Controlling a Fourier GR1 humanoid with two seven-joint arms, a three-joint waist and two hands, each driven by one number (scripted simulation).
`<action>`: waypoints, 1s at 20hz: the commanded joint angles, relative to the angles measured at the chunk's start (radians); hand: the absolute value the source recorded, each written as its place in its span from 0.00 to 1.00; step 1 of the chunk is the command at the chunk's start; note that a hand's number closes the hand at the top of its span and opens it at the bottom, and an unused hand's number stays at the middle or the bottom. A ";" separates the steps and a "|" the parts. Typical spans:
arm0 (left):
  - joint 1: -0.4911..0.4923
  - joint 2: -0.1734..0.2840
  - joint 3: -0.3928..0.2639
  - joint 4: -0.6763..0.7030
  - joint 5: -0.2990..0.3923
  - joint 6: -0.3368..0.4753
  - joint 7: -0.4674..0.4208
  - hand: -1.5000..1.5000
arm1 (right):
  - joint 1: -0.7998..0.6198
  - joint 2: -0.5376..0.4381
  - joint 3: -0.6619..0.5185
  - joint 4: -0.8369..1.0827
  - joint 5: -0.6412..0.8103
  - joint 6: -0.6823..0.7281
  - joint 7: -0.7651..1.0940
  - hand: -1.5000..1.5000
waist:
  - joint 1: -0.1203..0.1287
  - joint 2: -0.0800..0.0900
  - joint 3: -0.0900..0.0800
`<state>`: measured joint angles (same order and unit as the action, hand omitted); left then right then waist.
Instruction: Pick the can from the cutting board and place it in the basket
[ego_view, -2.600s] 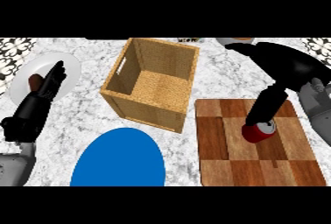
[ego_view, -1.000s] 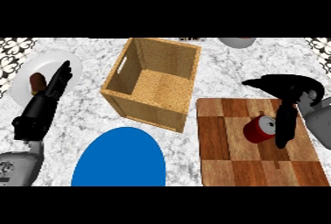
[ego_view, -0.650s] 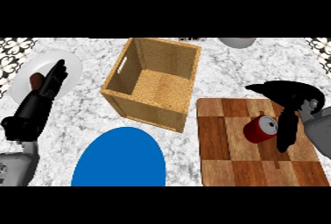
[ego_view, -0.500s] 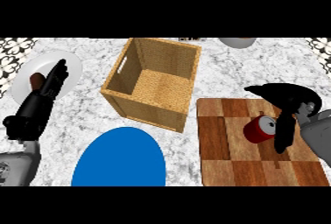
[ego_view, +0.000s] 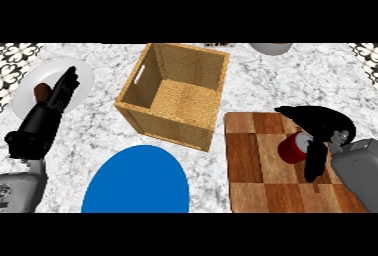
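The red can (ego_view: 292, 149) stands upright on the wooden cutting board (ego_view: 262, 172) at the right. My right hand (ego_view: 325, 125) is curled round it from the right: fingers arch over its far side and the thumb (ego_view: 315, 162) runs down its near side. Part of the can is hidden by the hand. The woven basket (ego_view: 177, 95) stands left of the board, open and with nothing inside. My left hand (ego_view: 53, 102) rests open at the left edge, fingers straight.
A blue plate (ego_view: 136, 180) lies in front of the basket. Under my left hand's fingertips, a white plate (ego_view: 33, 82) carries a brown item (ego_view: 41, 92). A grey bowl (ego_view: 269, 48) shows at the counter's far edge.
My right forearm has swung from the upper right to the lower right, and the hand has wrapped round the can. The can has barely shifted. The left hand stays put.
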<state>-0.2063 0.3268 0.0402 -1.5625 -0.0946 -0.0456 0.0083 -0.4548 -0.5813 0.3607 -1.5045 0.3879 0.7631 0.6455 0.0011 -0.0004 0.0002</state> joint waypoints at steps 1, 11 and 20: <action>0.028 0.006 0.044 -0.019 0.013 -0.038 -0.021 0.50 | 0.036 0.035 -0.052 -0.016 0.055 0.029 -0.022 0.00 | 0.001 0.000 0.000; 0.017 0.017 0.096 -0.032 0.027 -0.094 -0.007 0.50 | 0.034 0.037 -0.098 0.127 0.204 0.033 -0.185 0.00 | 0.005 0.001 0.000; 0.041 -0.051 0.058 -0.072 -0.021 -0.082 0.015 0.50 | 0.053 0.119 -0.150 0.217 0.298 -0.028 -0.258 1.00 | 0.008 0.001 0.000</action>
<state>-0.2100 0.2924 0.1059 -1.5528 -0.1253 -0.1161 -0.0072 -0.3808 -0.4868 0.2392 -1.3795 0.6571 0.7781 0.4434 0.0029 0.0000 -0.0001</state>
